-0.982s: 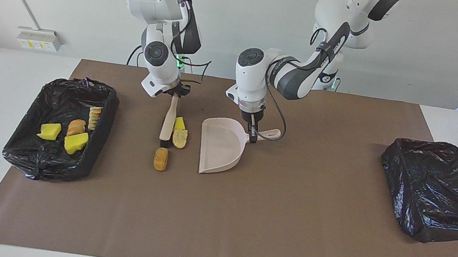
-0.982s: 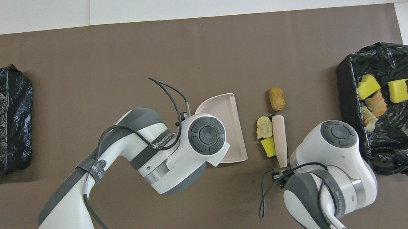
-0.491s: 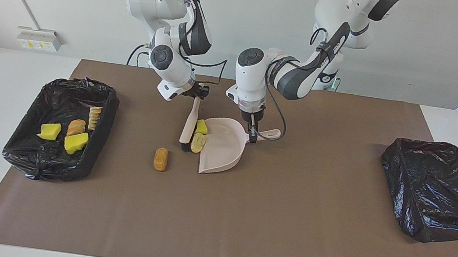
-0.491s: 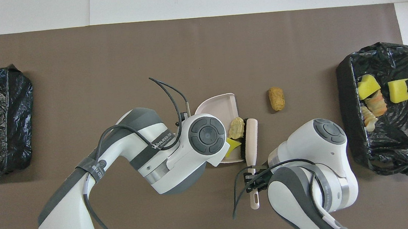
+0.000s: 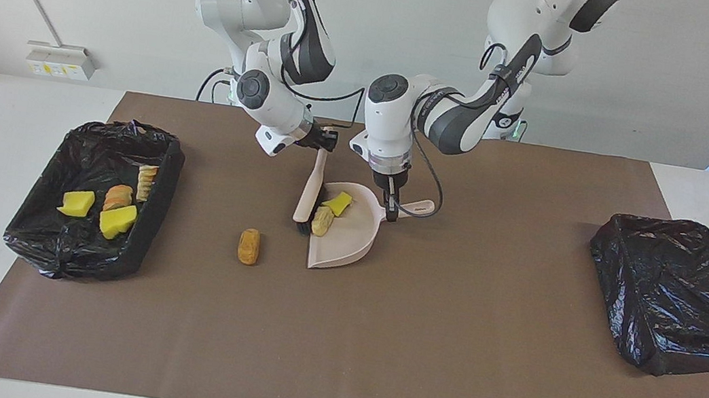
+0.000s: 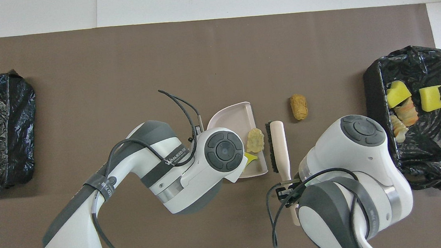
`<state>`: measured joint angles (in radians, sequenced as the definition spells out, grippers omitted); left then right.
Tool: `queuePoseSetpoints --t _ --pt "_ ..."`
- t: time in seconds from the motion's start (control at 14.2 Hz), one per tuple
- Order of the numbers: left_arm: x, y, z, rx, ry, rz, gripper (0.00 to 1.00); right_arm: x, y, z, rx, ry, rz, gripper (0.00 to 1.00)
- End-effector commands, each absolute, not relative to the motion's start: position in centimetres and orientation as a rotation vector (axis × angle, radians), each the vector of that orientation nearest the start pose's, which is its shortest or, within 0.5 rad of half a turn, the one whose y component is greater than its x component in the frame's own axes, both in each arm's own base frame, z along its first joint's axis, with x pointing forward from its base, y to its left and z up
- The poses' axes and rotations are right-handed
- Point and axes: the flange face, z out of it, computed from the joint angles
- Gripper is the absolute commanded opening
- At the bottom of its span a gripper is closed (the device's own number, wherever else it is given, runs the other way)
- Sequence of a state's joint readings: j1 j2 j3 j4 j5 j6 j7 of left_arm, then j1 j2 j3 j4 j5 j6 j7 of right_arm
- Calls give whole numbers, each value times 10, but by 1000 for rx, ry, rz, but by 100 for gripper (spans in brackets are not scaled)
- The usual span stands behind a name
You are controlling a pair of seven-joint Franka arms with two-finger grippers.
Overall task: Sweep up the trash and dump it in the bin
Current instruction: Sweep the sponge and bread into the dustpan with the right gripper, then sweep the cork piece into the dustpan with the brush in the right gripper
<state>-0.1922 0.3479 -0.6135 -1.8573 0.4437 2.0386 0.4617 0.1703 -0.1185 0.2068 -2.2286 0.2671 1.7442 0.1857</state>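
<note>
Right gripper (image 5: 326,146) clamped on brush (image 5: 308,194), frame centre | left gripper (image 5: 390,209) pinching dustpan (image 5: 349,236) handle | two scraps in pan, bread piece (image 5: 248,246) lower left outside | advice: pin pan lip flat, sweep low.

hidden overhead: yellow sponge chunk (image 6: 250,158) mostly under left arm | dustpan (image 6: 240,116) handle covered

Facing view high across the table (image 5: 333,360), toward both arms; overhead view steeply down from the robots' end; table shared.
</note>
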Motion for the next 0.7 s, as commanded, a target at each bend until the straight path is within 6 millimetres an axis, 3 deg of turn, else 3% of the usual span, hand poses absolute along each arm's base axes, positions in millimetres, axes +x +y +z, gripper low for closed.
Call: queuePoseSetpoints --t 0.0,0.14,0.35,0.63 --pt "447 -401 357 -2205 1879 83 0 427 175 414 -3137 -391 577 0" --pt "447 -400 357 -2233 1847 84 0 443 157 412 -3220 -634 497 0" --pt "447 -398 357 -2248 1821 94 0 485 106 393 -3307 -875 391 0" --pt "444 -395 358 -2239 1803 140 0 523 77 363 -3342 -893 380 0"
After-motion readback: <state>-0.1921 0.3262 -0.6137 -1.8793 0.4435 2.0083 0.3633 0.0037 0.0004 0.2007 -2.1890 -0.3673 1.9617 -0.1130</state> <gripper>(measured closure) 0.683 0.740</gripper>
